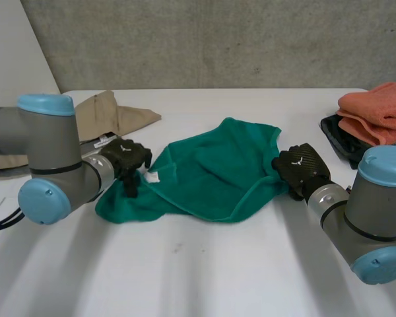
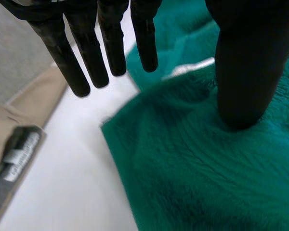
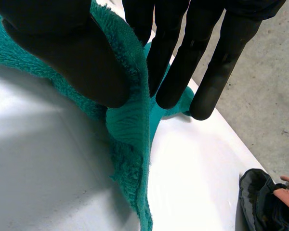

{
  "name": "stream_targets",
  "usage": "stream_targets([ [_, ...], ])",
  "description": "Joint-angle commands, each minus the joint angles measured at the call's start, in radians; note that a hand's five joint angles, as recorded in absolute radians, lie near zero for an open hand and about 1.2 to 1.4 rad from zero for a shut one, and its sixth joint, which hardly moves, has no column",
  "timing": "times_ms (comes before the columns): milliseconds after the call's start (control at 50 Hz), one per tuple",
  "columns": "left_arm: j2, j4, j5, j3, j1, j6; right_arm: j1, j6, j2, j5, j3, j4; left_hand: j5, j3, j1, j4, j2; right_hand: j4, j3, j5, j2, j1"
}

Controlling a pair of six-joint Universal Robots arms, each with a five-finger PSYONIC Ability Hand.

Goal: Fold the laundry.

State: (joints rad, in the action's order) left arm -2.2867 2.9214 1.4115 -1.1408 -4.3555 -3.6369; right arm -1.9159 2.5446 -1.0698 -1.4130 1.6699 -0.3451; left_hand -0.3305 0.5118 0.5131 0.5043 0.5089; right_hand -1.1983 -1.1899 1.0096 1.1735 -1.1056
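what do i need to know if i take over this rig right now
Left hand: open, thumb pressing on the green towel near its left edge, fingers straight above the table.
Right hand: shut on the green towel's right edge, pinched between thumb and fingers.
Things: the green towel lies rumpled mid-table. A tan garment is at the back left. Orange towels are stacked on a dark cloth at the far right.
Done: the orange towels look folded.
Left: fold the green towel; the tan garment looks unfolded too.
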Motion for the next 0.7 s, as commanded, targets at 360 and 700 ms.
stream_targets([
  [360,0.499,-0.001,-0.022,-0.134,-0.039,0.073,0.041,-0.038,-0.294,0.003,-0.343,0.567,-0.891,0.884,0.883,0.892,0.887,-0.198,-0.206,0.212,0.223,-0.291],
  [700,0.509,-0.045,0.009,-0.349,-0.056,0.004,0.071,-0.257,-0.279,0.043,-0.380,0.879,-0.891,0.884,0.883,0.892,0.887,-0.198,-0.206,0.212,0.223,-0.291],
])
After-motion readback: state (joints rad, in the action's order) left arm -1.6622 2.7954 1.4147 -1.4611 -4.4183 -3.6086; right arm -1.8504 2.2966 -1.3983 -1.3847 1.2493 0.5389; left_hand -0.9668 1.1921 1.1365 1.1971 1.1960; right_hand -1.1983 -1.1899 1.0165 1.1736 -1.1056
